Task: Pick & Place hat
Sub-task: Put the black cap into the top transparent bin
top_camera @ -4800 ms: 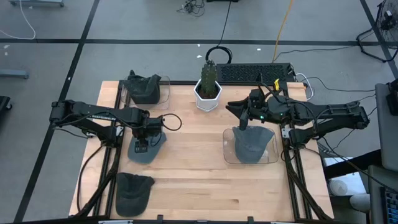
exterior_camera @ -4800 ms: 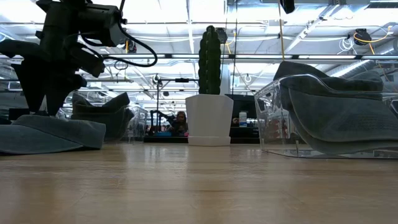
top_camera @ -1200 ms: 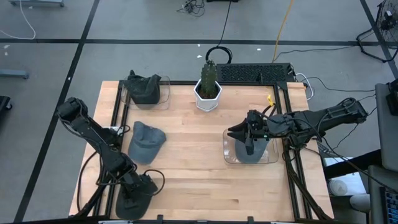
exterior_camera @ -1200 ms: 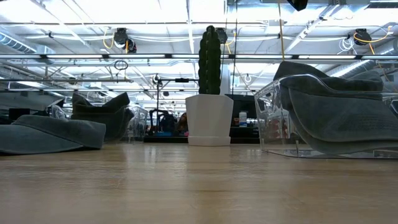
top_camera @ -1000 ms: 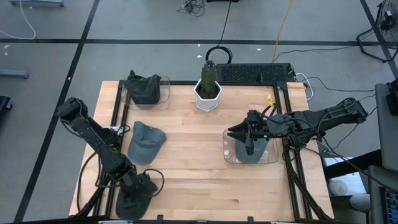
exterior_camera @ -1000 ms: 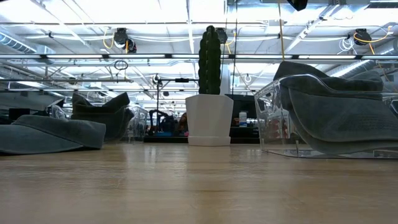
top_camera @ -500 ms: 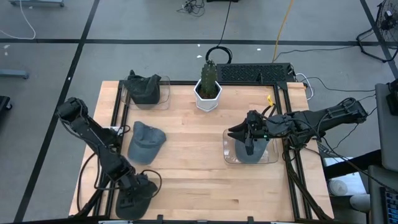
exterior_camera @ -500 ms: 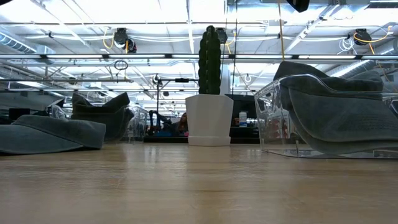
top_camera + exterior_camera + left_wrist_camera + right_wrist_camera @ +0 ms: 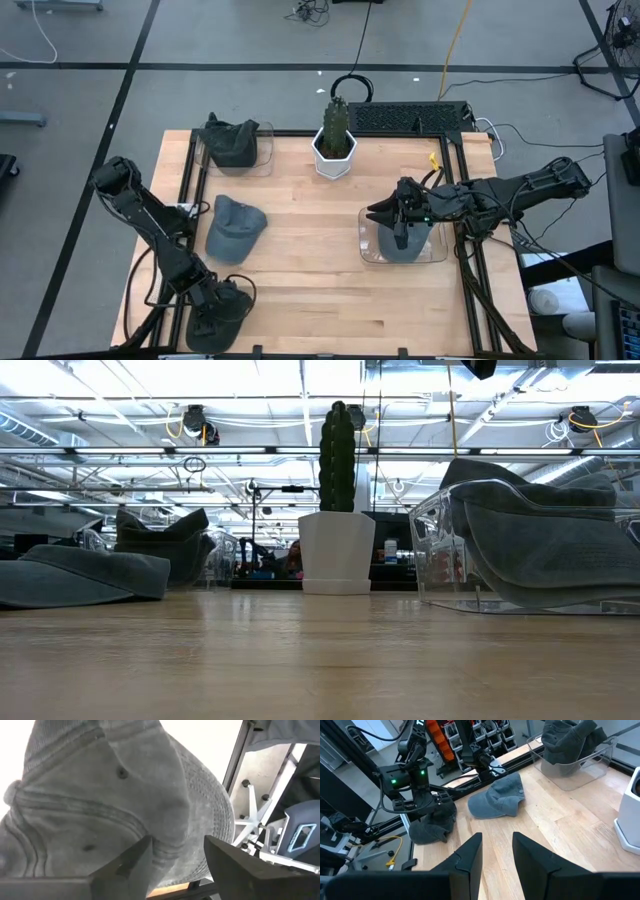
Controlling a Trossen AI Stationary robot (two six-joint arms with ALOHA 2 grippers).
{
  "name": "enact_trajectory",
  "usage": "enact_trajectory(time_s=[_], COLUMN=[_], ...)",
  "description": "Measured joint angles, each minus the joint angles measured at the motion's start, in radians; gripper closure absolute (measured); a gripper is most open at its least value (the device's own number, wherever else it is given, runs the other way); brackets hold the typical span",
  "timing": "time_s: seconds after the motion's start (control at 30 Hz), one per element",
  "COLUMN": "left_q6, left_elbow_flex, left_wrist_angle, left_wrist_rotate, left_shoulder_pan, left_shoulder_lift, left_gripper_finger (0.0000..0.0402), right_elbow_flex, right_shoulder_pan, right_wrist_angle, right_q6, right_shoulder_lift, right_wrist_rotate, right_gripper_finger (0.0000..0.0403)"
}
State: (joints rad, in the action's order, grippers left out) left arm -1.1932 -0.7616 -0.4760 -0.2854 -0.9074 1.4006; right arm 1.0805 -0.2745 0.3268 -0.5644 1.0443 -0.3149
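You have four grey hats on the table (image 9: 330, 270), and two clear bins. Nearest the front edge, at the left corner, the first hat (image 9: 215, 318) lies on the wood with the left gripper (image 9: 214, 312) down on it; in the left wrist view the hat (image 9: 115, 800) fills much of the frame and a fold of its cloth sits between the two dark fingers (image 9: 125, 865), so the jaws stand at a middling gap about that fold, though you cannot tell whether they actually pinch it. Farther in on the left side, the second hat (image 9: 234, 228) lies loose on the bare wood, well apart from the first; the right wrist view shows it (image 9: 497, 797) flat with its brim toward the front of the table. Across on the right side, the nearer clear bin (image 9: 372, 252) holds the third hat (image 9: 405, 243), and the right gripper (image 9: 400, 222) hangs well above it with its jaws a little apart and nothing between them, as the right wrist view shows past its fingers (image 9: 467, 857). At the back left corner, the second clear bin (image 9: 262, 160) holds the fourth hat (image 9: 228, 142), crumpled. Beside it, at the middle of the back edge, one cactus in a white pot (image 9: 335, 152) stands upright.
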Motion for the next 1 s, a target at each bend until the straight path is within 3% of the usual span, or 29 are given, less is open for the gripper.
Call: enact_trajectory(time_s=[0.43, 0.77, 0.87, 1.0], left_q6=[-0.090, -0.096, -0.098, -0.095], left_elbow_flex=[0.000, 0.000, 0.000, 0.000], left_wrist_angle=[0.010, 0.013, 0.013, 0.016], left_wrist_rotate=[0.024, -0.060, -0.085, -0.118], left_shoulder_pan=[-0.057, -0.017, -0.006, 0.020], left_shoulder_lift=[0.064, 0.071, 0.071, 0.071], left_gripper_finger=[0.0215, 0.0216, 0.0233, 0.0292], right_elbow_flex=[0.000, 0.000, 0.000, 0.000], right_shoulder_pan=[0.000, 0.000, 0.000, 0.000], right_wrist_angle=[0.000, 0.001, 0.001, 0.001], right_q6=[0.000, 0.003, 0.004, 0.004], right_shoulder_lift=[0.000, 0.000, 0.000, 0.000], right_wrist_rotate=[0.003, 0.005, 0.006, 0.006], right_gripper_finger=[0.0307, 0.0307, 0.0307, 0.0307])
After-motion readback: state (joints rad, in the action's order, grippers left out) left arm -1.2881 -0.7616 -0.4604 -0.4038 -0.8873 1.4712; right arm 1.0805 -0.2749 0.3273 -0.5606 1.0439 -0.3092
